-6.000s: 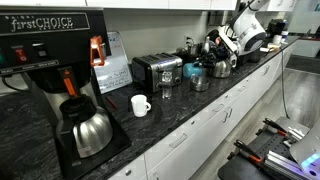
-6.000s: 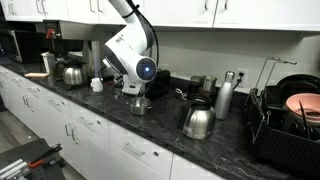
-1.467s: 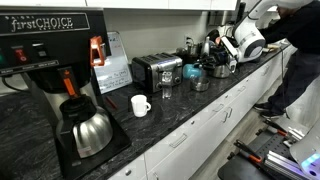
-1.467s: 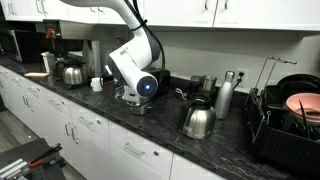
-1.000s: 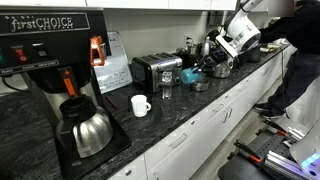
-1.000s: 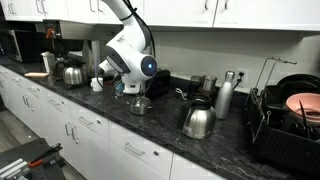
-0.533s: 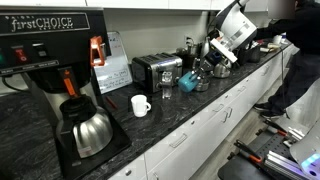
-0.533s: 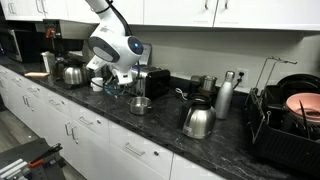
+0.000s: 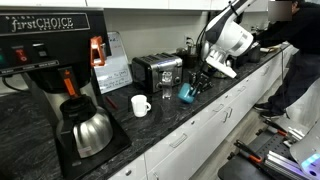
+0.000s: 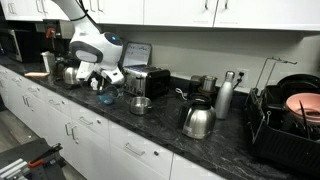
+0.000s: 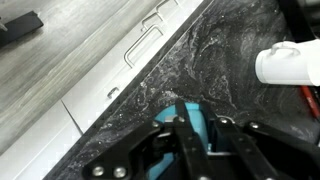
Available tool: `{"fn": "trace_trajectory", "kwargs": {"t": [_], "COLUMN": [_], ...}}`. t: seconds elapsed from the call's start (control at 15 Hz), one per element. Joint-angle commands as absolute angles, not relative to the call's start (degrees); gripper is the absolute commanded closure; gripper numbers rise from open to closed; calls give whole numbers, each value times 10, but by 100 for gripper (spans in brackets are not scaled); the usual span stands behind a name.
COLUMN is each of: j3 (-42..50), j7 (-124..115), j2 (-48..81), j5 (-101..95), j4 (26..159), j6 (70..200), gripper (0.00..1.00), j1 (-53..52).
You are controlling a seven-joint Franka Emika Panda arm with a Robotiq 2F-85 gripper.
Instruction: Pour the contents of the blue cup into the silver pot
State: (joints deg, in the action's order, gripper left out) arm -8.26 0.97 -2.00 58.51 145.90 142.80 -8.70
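Two fingers (image 11: 184,130) pinch the blue cup (image 9: 187,93) at centre frame; the silver pot (image 10: 140,104) stands right of it on the surface (image 10: 165,128).

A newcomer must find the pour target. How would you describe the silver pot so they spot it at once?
Along the dark speckled counter, find the black-and-chrome toaster. The small shiny steel pot sits in front of it; it is low, open and bowl-like, unlike the taller steel kettle nearby.

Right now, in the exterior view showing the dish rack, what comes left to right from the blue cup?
The blue cup, silver pot, steel coffee carafe, tall steel bottle, black dish rack.
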Motion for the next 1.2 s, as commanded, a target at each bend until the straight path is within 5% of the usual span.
{"fn": "trace_trajectory", "kwargs": {"t": [0.0,0.6,0.73,0.87,1.13], "j3": [-102,-134,-115,-97,-97], "j7": [18,-37,-64,-76,-135], "j2": [-26,2,17,25,14], "j5": [516,257,172,155,174], "j4": [1474,1539,1560,1571,1566], "j6": [1498,1750,1827,1865,1832], "gripper": [95,95,56,50,22], "j1": [-102,-132,-116,-105,-102]}}
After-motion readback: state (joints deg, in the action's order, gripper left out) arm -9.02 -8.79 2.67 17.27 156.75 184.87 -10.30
